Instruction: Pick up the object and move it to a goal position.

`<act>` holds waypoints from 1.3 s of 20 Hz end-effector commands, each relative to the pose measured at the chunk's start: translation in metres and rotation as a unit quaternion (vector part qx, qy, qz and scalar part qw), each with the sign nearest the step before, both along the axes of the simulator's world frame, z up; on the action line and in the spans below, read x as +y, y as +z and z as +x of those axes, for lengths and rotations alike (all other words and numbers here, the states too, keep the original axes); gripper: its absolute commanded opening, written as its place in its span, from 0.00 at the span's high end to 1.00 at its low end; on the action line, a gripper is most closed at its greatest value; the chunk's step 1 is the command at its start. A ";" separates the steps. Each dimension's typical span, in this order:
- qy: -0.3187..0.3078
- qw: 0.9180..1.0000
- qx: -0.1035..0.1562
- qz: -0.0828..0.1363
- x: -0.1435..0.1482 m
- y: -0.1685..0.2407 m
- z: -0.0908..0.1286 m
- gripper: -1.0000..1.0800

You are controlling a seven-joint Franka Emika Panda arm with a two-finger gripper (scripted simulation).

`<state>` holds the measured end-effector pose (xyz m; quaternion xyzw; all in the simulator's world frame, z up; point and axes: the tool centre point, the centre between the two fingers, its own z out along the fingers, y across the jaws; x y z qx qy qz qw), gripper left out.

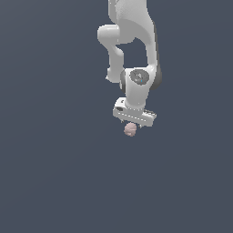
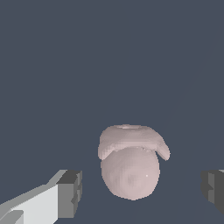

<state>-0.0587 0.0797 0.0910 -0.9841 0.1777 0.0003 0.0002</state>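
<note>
Pale pink lumpy blob [image 2: 129,166] between the white gripper's [image 2: 142,188] spread fingers [image 2: 70,192], a gap on each side, untouched, plain slate-grey surface [image 1: 54,173] open all around, fingertips, the right one cut off in wrist view, mostly hidden in exterior view

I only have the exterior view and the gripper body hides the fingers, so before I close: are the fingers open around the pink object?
Observer: Yes. In the wrist view the gripper is open, with the pink object between its fingers.
Operator: Touching it?
Observer: No, there is bare background on both sides of it.
Operator: What shape is it up close?
Observer: A rounded lobe under a flatter, overhanging cap.
</note>
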 end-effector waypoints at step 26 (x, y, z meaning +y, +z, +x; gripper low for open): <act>-0.002 1.000 0.000 0.000 0.000 -0.050 -0.001 1.00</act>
